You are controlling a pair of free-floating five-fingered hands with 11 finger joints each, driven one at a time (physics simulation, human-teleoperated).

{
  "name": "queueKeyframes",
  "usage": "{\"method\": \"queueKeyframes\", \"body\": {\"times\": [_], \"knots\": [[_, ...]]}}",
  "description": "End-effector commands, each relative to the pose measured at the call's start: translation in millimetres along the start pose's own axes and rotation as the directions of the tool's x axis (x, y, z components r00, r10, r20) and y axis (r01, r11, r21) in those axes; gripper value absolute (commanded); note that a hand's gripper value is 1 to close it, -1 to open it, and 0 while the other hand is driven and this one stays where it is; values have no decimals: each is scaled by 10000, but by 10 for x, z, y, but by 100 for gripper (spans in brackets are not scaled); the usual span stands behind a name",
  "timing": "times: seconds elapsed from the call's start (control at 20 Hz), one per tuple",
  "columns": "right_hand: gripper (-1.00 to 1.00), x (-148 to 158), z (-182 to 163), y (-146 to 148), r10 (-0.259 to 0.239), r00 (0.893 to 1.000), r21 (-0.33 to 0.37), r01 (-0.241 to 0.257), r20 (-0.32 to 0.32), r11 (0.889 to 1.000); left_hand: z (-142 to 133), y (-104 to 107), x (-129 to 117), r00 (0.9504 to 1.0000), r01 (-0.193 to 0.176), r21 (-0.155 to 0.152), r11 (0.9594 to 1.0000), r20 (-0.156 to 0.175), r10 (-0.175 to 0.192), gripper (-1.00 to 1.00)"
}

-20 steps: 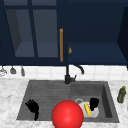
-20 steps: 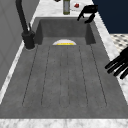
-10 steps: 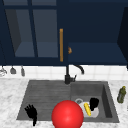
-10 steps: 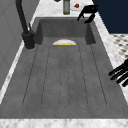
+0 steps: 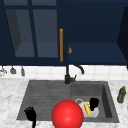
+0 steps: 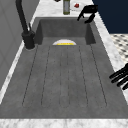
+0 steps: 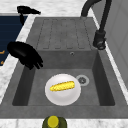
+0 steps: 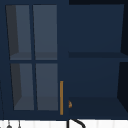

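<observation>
Right side view: right hand [image 7: 25, 53] hovering over basin's near edge, fingers [image 7: 37, 62] loosely curled, holding nothing; corn cob [image 7: 62, 86] lying on white plate [image 7: 62, 98] just below. Left hand [image 5: 30, 113] idling, fingers spread. Risk: off-centre descent nudging plate, rolling cob off.

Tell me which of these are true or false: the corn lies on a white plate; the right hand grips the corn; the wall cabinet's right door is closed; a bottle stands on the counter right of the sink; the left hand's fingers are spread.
1. The corn lies on a white plate in the basin: true.
2. The right hand grips the corn: false, it hovers above the basin's edge, apart from it.
3. The cabinet's right door is closed: false, bare shelves show there.
4. A bottle stands right of the sink: true.
5. The left hand has spread fingers: true.
</observation>
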Motion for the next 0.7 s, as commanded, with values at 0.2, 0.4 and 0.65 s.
{"method": "queueKeyframes", "body": {"times": [0.2,0.4,0.65], "knots": [[0,0,0,0,0,10000,0,0,0,10000,-7,-5,13,9994,10,-70,10000,335,-7,-100],[0,0,0,0,0,10000,0,0,0,10000,-36,-4,38,9998,-206,-109,9997,0,206,-100],[0,0,0,0,0,10000,0,0,0,10000,57,-167,97,9996,-281,-128,9995,8,281,-100]]}}
